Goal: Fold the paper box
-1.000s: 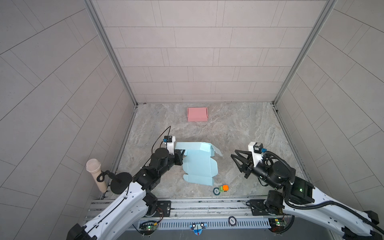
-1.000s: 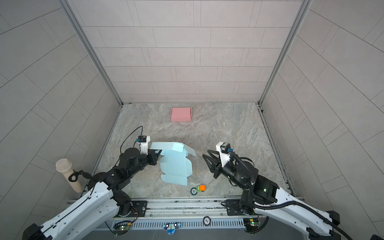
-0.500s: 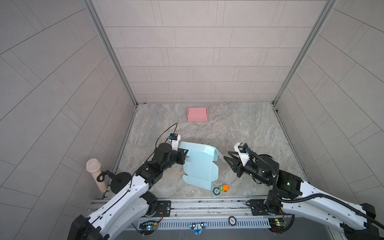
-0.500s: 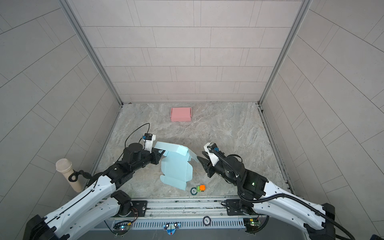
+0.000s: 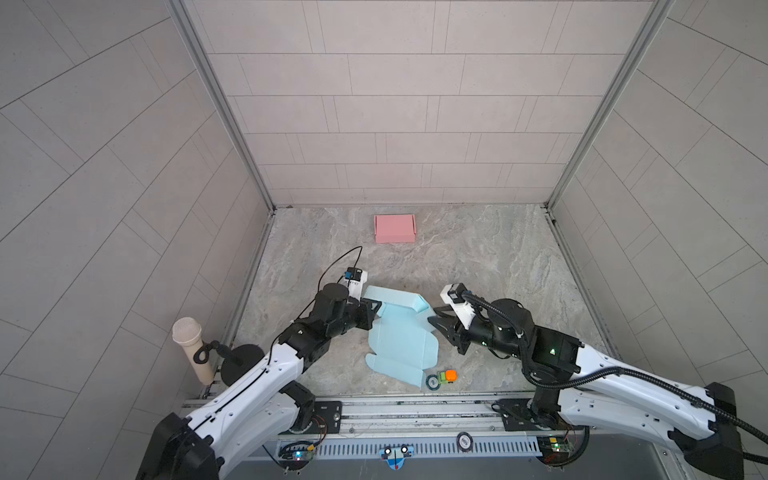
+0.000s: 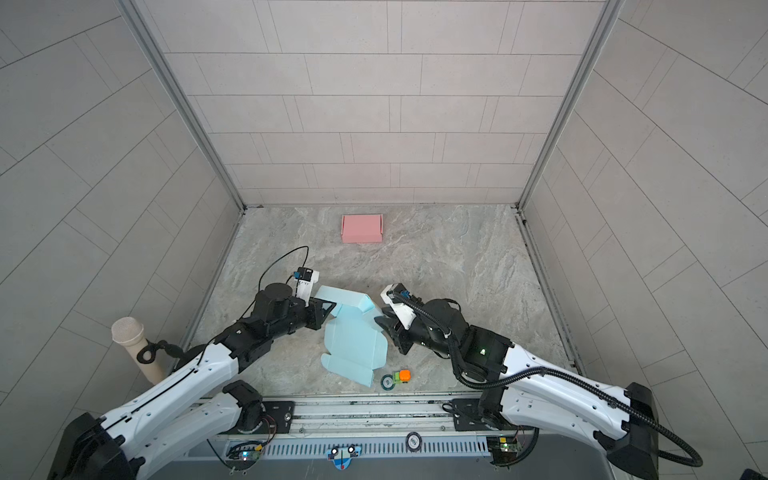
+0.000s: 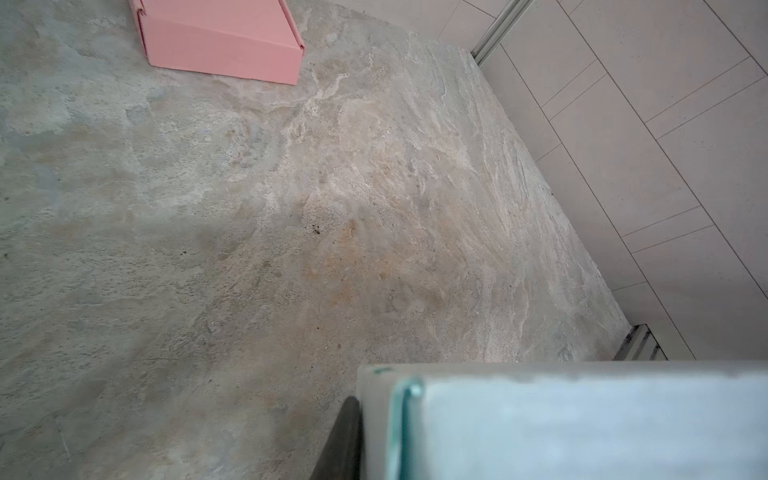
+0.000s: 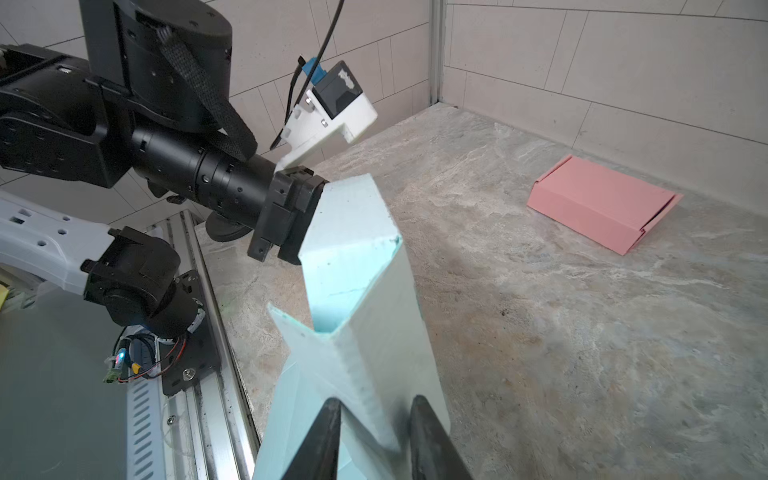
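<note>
The light blue paper box (image 5: 401,345) (image 6: 353,345) lies partly flat on the stone table, its far wall folded up. My left gripper (image 5: 372,309) (image 6: 326,309) is shut on the left end of that raised wall. In the left wrist view one dark finger (image 7: 347,436) presses against the blue card (image 7: 561,428); the other finger is hidden behind it. My right gripper (image 5: 434,322) (image 6: 380,322) (image 8: 374,415) is at the box's right side. Its jaws stand either side of an upright flap (image 8: 357,365), with a gap left.
A folded pink box (image 5: 395,228) (image 6: 361,228) (image 7: 220,41) (image 8: 602,203) sits near the back wall. A small orange and green toy (image 5: 446,376) and a dark ring (image 5: 432,382) lie by the box's front corner. A beige microphone (image 5: 191,349) stands front left, beside the metal rail (image 5: 374,409).
My right arm has moved left to the box and its jaws have narrowed round the side flap. The left gripper has shifted a little right, still holding the raised wall.
</note>
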Tool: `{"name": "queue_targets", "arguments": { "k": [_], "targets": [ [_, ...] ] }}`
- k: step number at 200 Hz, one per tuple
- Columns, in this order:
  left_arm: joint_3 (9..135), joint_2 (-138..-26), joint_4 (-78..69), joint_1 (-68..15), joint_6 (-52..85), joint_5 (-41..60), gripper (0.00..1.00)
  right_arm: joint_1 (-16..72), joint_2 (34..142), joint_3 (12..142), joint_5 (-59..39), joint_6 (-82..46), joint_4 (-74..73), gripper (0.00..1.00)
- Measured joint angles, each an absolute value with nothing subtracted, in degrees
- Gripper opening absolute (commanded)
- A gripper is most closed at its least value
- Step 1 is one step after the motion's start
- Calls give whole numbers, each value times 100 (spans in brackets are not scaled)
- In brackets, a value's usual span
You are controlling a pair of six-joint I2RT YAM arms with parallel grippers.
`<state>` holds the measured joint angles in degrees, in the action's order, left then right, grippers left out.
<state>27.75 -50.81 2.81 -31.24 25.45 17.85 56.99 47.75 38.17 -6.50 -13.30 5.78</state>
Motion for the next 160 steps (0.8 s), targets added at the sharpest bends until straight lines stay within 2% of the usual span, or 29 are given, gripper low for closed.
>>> {"name": "queue_targets", "arguments": {
  "k": [45,69,123,160],
  "targets": [
    [2775,-5146,191,-3124,2556,1785,16,5739,5157,3865,-727,-1356,379,23],
    [2773,-5231,152,-3111,2576,1752,16,5826,5487,3940,-495,-1428,283,27],
    [2705,-5380,16,-3076,2689,1638,16,6219,5999,4178,982,-1712,196,35],
    [2703,-5387,-19,-3105,2720,1498,16,6431,6510,4598,1981,-1848,377,36]
  ]
}}
